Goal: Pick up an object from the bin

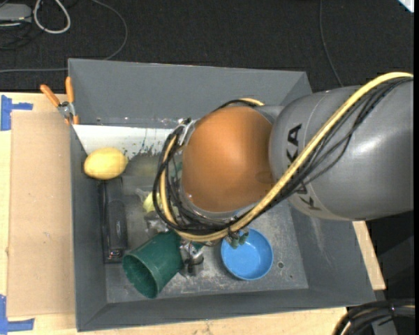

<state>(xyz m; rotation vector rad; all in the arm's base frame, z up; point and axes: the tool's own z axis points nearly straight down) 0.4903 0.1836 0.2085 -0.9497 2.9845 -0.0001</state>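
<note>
Against the near wall of the grey metal bin [195, 93], a dark green plastic cup [152, 264] lies on its side, its mouth toward the near-left corner. Just right of the cup's closed end is the gripper [191, 258]. It sits low in the bin, mostly hidden beneath the arm's rounded orange cover [223, 160]. Spread or pressed together: cannot tell. Contact with the cup: unclear.

Right of the cup, past the gripper, a shallow round blue plastic bowl [250, 258] stands upright on the floor. Left of the cup and slightly behind it, a long black rectangular object [114, 222] lies flat along the left wall.

Behind the cup, at the cover's edge, is a small pale yellow-green piece [149, 202], kind unclear. Farthest back from the cup, near the left wall, is a yellow lemon-shaped fruit [105, 164]. Black and yellow cables [164, 180] loop round the cover.
</note>
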